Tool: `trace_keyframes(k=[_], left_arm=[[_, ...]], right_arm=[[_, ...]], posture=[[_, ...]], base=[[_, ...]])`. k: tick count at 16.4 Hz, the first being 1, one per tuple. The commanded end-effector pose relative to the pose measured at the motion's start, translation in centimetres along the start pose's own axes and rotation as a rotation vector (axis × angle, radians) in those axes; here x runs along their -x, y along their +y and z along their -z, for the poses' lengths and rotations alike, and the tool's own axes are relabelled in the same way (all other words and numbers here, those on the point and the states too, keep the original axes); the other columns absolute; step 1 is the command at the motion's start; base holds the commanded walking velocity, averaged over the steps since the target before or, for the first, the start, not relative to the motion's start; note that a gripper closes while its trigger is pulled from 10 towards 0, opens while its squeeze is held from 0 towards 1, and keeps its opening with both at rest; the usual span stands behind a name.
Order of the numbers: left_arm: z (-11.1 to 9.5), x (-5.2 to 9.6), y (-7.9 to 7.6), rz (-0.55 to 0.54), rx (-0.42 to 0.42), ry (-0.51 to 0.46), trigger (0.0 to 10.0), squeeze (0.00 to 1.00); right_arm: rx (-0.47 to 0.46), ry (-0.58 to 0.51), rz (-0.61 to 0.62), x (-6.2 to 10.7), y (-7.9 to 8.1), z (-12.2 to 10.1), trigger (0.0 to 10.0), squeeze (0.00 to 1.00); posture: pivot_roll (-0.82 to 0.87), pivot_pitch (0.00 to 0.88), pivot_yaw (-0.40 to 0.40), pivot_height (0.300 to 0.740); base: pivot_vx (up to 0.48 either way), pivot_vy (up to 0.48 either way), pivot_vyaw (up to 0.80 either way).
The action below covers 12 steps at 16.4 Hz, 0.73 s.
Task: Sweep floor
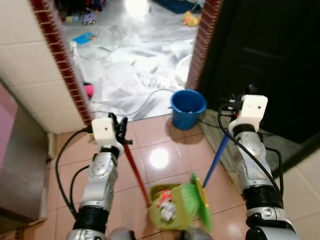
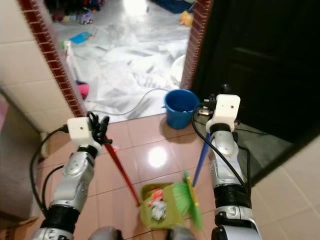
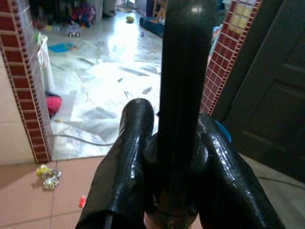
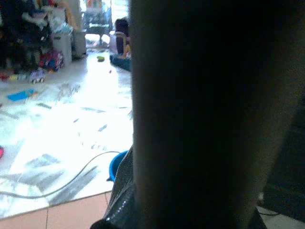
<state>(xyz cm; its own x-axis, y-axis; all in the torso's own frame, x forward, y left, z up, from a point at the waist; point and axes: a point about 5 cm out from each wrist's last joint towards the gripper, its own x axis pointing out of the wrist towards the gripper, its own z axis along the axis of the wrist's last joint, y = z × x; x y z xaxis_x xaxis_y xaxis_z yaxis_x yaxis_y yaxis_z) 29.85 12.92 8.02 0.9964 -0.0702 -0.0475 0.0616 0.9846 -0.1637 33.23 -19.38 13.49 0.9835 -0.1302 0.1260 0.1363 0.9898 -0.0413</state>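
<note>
Two tools, two arms: we had both busy over the pink tiled floor (image 1: 165,135).

Left eye view, dustpan: the green dustpan (image 1: 167,207) sat low between our arms, paper scraps (image 1: 166,209) already in it, its red handle (image 1: 134,167) running up to the left gripper (image 1: 121,131), which was clamped on the handle's top.

Left eye view, broom: the green broom head (image 1: 197,200) stood touching the pan's right side; its blue handle (image 1: 218,159) rose toward the right gripper (image 1: 235,106), which was partly hidden behind its wrist block.

Left eye view, arm pose: both forearms were reaching forward, roughly level, wrists at about the same height on either side of the pan.

Right eye view, surroundings: a blue bucket (image 2: 181,107) stood by the brick doorway (image 2: 192,45), a cable (image 2: 132,102) trailing beside it.

Left wrist view, grip: two black fingers (image 3: 128,162) were pressed against the dark shaft from both sides. More litter (image 3: 47,174) lay on the tile near the brick wall.

Right wrist view, grip: a dark shaft sat right before the lens; whether those fingers were closed on it we could not tell.

Doing it well, our judgement: keep the pan's lip flat to the tile and steady, draw the bristles in short strokes toward it, then go for the bits by the wall.
</note>
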Motion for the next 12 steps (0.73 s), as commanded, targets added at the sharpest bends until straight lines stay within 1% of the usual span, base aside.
trace_keyframes(k=[1, 6, 9, 12], left_arm=[[-1.3, -0.4, -0.4, -0.001, 0.002, -0.059, 10.0, 0.00], [-1.4, -0.5, -0.1, -0.021, 0.001, -0.064, 10.0, 0.00], [-1.9, -0.6, 0.4, -0.044, -0.006, -0.084, 10.0, 0.00], [-3.5, -0.5, 1.7, -0.094, -0.011, -0.151, 10.0, 0.00]], right_arm=[[0.002, -0.021, 0.011, -0.2, -0.2, -0.4, 10.0, 0.00], [0.005, -0.020, 0.004, -0.3, 0.0, -0.3, 10.0, 0.00], [0.049, -0.012, 0.033, -0.3, -0.7, 0.0, 10.0, 0.00], [0.091, 0.004, 0.060, 0.3, -1.5, 0.6, 10.0, 0.00]], posture=[[0.00, 0.000, 0.026, 0.740], [0.00, 0.000, 0.020, 0.740], [0.00, 0.000, 0.019, 0.740], [0.00, 0.000, 0.022, 0.740]], base=[[0.000, 0.000, 0.00], [0.000, 0.000, 0.00], [0.000, 0.000, 0.00], [0.000, 0.000, 0.00]])
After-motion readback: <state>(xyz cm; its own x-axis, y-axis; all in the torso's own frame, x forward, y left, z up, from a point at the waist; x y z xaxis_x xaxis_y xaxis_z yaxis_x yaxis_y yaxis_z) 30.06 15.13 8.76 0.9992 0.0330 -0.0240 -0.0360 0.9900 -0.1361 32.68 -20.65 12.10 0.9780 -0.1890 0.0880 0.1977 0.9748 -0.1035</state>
